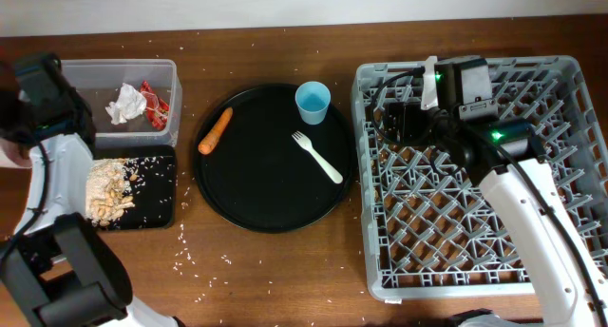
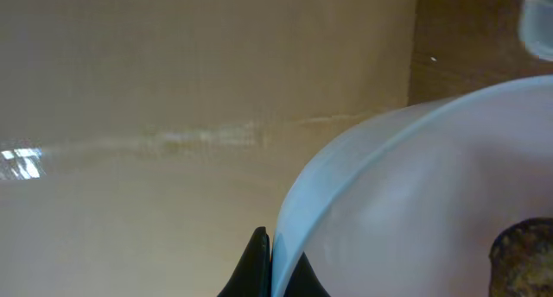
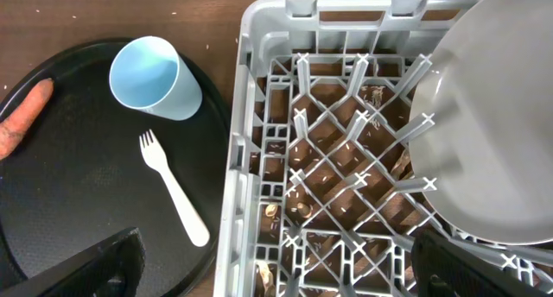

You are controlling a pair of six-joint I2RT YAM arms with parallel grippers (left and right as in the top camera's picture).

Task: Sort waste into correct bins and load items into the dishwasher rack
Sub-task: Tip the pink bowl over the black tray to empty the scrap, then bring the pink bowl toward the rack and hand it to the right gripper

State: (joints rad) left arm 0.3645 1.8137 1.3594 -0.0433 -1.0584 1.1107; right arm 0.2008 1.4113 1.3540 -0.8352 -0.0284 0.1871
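View from above: shows carrot (image 1: 215,130), light blue cup (image 1: 313,102) and white fork (image 1: 317,157) lying apart on round black tray (image 1: 256,189); napkin (image 1: 124,104) and red wrapper (image 1: 155,101) in clear tub (image 1: 95,66); rice and scraps (image 1: 109,189) in shallow black tray (image 1: 161,208).

Left wrist: shows left gripper (image 2: 270,267) pinched closed on rim of small white bowl (image 2: 415,193), with brownish lump (image 2: 523,254) inside, probably food. Better to tip it slowly over shallow black tray, keeping firm pinch.

Right wrist: shows right gripper (image 3: 281,262) spread wide, holding nothing, over dishwasher rack (image 3: 246,116), with white bowl (image 3: 492,116) leaning among pegs (image 3: 359,72). Asks for straight lift upward, without brushing bowl.
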